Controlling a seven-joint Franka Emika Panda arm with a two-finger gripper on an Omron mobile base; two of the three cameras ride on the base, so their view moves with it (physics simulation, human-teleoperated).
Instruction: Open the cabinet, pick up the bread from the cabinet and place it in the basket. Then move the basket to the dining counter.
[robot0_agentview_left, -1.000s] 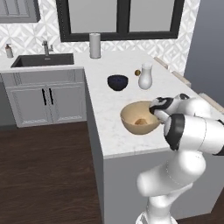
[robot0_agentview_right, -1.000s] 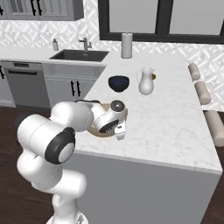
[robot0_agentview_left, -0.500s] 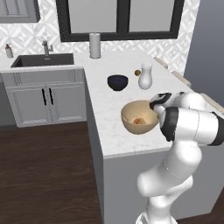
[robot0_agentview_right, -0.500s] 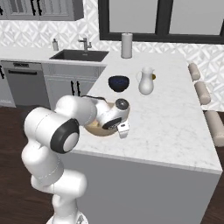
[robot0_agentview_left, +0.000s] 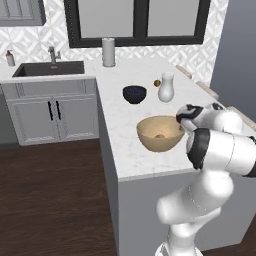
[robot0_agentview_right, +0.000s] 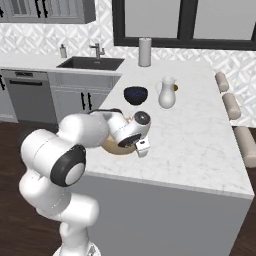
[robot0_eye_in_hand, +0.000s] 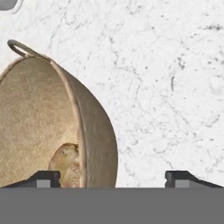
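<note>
Now the hand (robot0_eye_in_hand: 112, 179) is seen spread wide at the basket (robot0_agentview_left: 160, 133), one fingertip (robot0_eye_in_hand: 43, 178) inside the bowl and the other (robot0_eye_in_hand: 183, 178) outside over the marble, so that the basket wall stands between them. Nothing is gripped; neither fingertip can be seen to touch the wall. In the left base view the hand (robot0_agentview_left: 182, 121) is placed at the basket's right rim, and in the right base view the hand (robot0_agentview_right: 141, 149) is lowered just beside the basket (robot0_agentview_right: 114, 146), most of which is hidden behind the arm.

The bread (robot0_eye_in_hand: 66, 164) is seen lying in the bottom of the basket (robot0_eye_in_hand: 39, 127), close to the inner fingertip; from the left base view it is made out as a small brown lump (robot0_agentview_left: 160, 135) on the pale interior.

The basket is set on the counter (robot0_agentview_left: 120, 120), near its front edge. Further back, a dark blue bowl (robot0_agentview_left: 134, 93) and a white jug (robot0_agentview_left: 166, 87) are set side by side, apart from each other and from the basket. A paper towel roll (robot0_agentview_left: 108, 51) is stood by the window wall, and a sink (robot0_agentview_left: 49, 68) is sunk into the counter to the left.
</note>
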